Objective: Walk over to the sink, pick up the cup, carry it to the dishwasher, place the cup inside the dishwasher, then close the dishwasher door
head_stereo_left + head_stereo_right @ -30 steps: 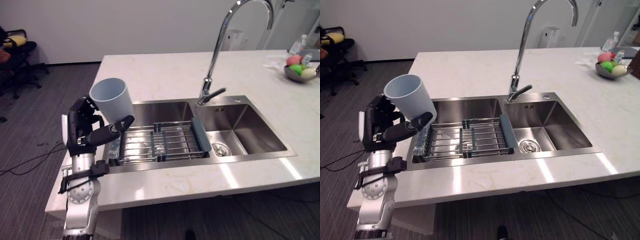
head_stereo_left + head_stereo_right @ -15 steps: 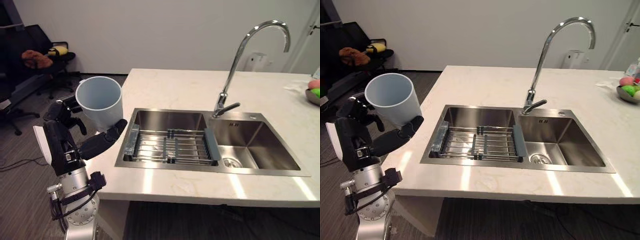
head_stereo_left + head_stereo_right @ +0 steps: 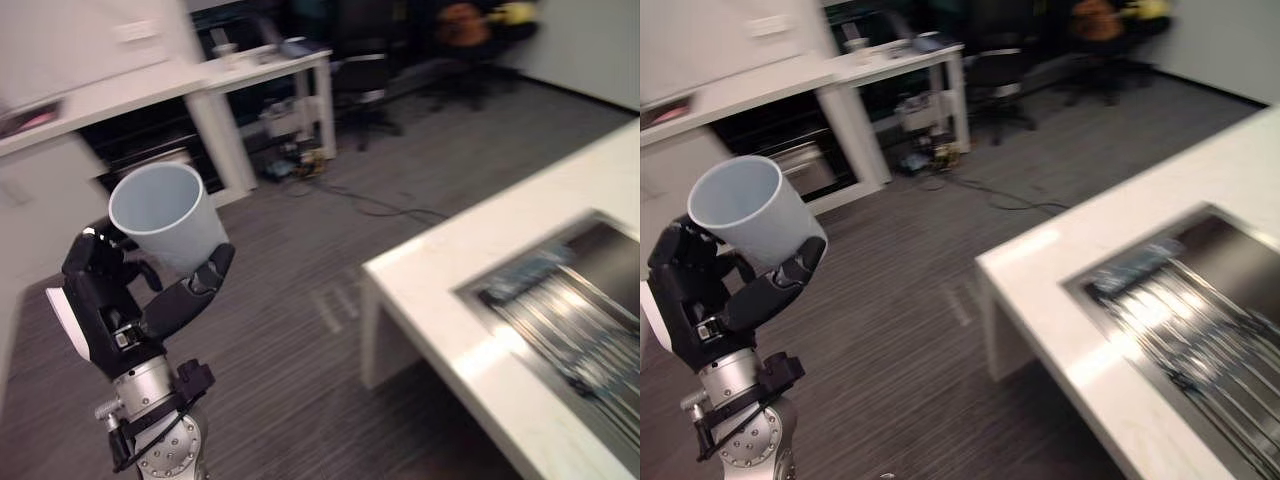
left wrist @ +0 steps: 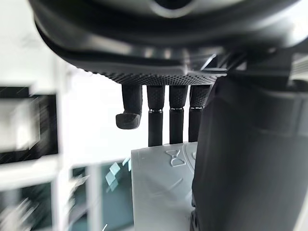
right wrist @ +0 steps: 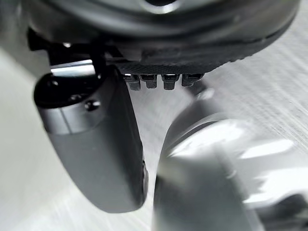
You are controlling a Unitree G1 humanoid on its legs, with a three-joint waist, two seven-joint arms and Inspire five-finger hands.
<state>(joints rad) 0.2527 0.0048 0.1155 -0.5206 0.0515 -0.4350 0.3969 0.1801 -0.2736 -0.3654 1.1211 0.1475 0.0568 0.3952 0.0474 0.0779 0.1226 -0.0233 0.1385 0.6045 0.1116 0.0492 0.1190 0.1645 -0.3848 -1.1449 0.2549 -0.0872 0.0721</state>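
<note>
Cup (image 3: 165, 218) is clasped mouth-up in the left hand (image 3: 105, 300). Slippage is judged possible under walking jolts.

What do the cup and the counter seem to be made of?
Cup: probably plastic, matte pale blue-grey, with a thin, even wall. Counter: likely polished stone or a stone-like composite, white and glossy, with bright reflections.

There is 1 pale blue cup (image 3: 165, 215), 1 white counter (image 3: 440, 280) with 1 steel sink (image 3: 610, 245) and 1 wire rack (image 3: 560, 320), 1 white desk (image 3: 270, 65), 2 office chairs (image 3: 362, 75) (image 3: 475, 50).
</note>
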